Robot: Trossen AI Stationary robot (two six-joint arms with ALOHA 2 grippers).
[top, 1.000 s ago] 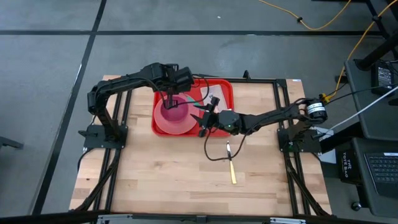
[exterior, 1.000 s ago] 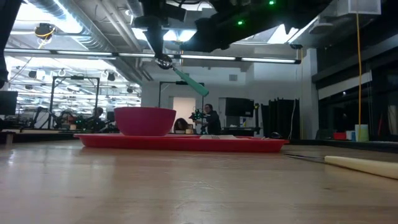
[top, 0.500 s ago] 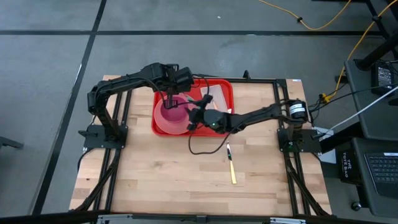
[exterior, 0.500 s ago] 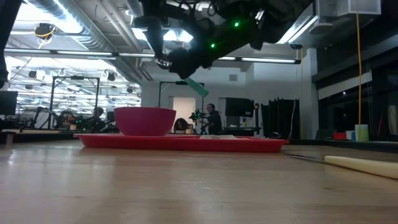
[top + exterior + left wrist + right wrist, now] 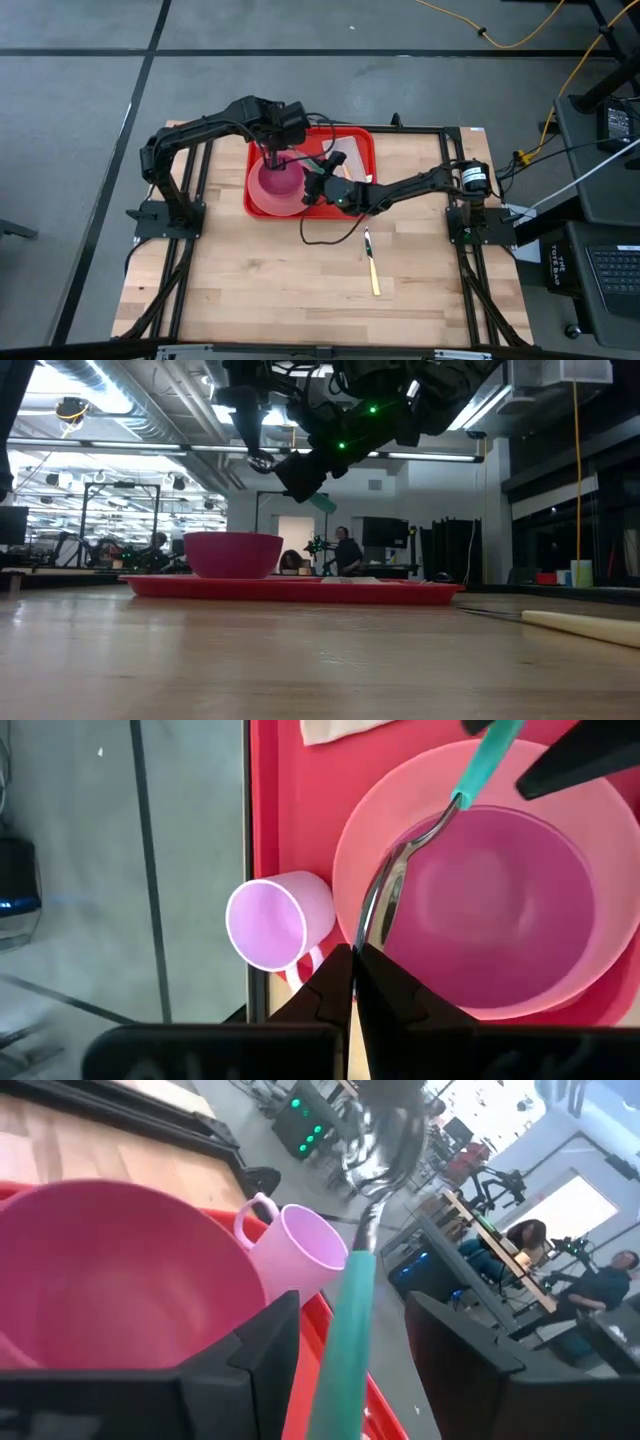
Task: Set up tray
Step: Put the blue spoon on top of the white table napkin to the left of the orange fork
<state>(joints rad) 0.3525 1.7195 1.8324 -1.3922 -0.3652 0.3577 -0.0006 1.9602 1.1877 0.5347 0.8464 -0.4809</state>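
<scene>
**Spoon suspended over bowl, both tools engaged**

The red tray (image 5: 358, 150) sits upper centre of the tabletop (image 5: 300, 290). The left tool (image 5: 355, 955) is clenched on the bowl end of a spoon (image 5: 400, 880) above the pink bowl (image 5: 280, 185). The right tool (image 5: 345, 1330) stands spread, its fingers either side of the teal handle (image 5: 343, 1335). A pink cup (image 5: 275, 920) lies beside the bowl.

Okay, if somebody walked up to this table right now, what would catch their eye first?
Probably the bright red tray at the far side of the table, with the pink bowl on it and a pink cup beside the bowl. Above the bowl, the left gripper is shut on a spoon by its metal end, and the right gripper has its open fingers on either side of the teal handle.
</scene>
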